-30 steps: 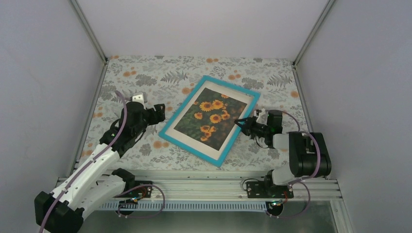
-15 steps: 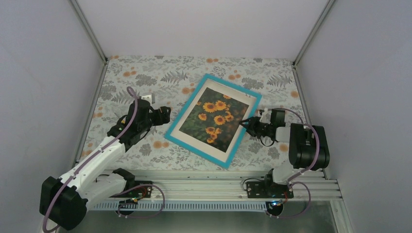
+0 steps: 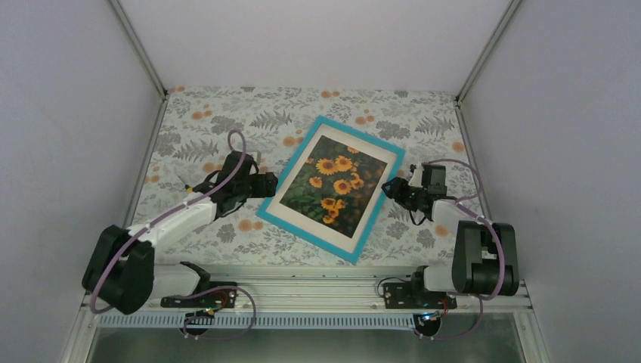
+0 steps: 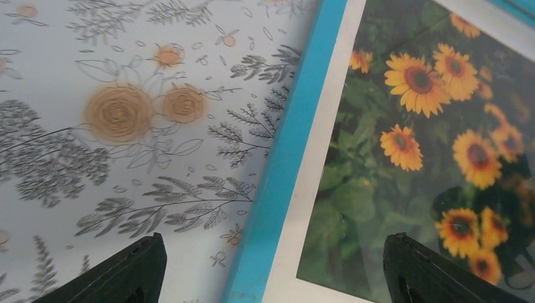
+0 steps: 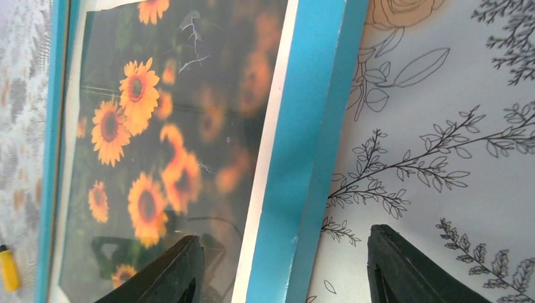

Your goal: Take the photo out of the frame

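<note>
The frame, with its turquoise border, lies flat and slanted in the middle of the table. The photo of sunflowers sits inside it behind a white mat. At the frame's left edge, my left gripper is open. In the left wrist view its jaws straddle the blue border and a corner of the photo without touching them. At the right edge my right gripper is open too. In the right wrist view it spans the border, with one finger over the photo.
A floral tablecloth covers the table. Grey walls with metal posts close it in on three sides. A metal rail runs along the near edge. The right wrist view shows a small yellow object beyond the frame's far side.
My right gripper has opened and drawn back to the frame's right edge. My left arm has swung right to the frame's left edge. The frame has shifted slightly to the right.
</note>
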